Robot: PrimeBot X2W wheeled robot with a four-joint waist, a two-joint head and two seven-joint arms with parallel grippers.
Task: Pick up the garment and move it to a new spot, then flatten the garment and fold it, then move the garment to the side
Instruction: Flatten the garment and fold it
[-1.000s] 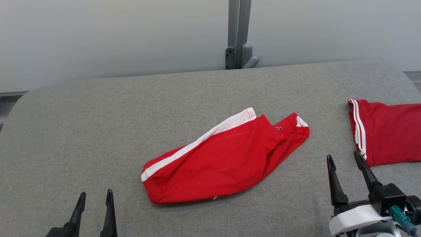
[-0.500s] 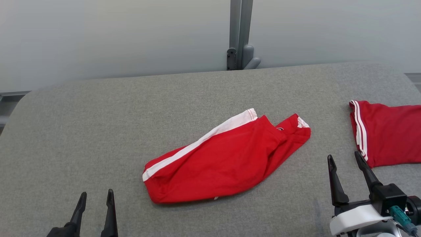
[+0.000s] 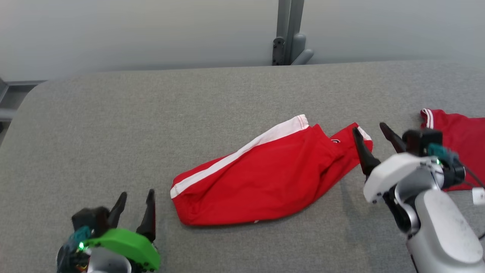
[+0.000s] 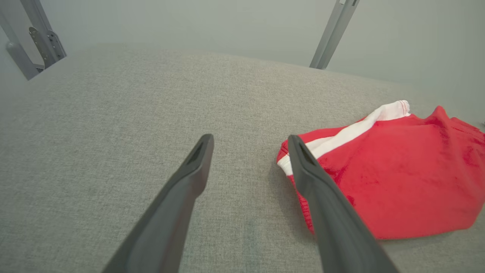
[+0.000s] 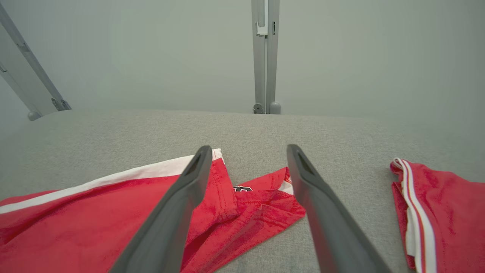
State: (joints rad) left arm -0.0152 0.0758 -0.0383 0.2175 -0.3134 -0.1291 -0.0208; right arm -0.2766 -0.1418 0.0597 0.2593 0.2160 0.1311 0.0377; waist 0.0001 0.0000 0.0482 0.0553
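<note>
Red garment (image 3: 261, 178) lies between left gripper (image 3: 137, 193) and right gripper (image 3: 368, 127), both released; red cloth (image 3: 464, 131) nearby.

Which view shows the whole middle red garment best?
The head view: the garment shows nearly whole. Left wrist view catches one end, right wrist view the other, partly behind the right gripper.

Garment (image 3: 261, 174) in the middle of the table (image 3: 113, 125), second garment (image 3: 462, 129) well apart at the right edge, left gripper (image 3: 137, 193) near the garment's left end, right gripper (image 3: 368, 127) at its right end, between both garments, post (image 3: 290, 34) behind the table's far edge.
</note>
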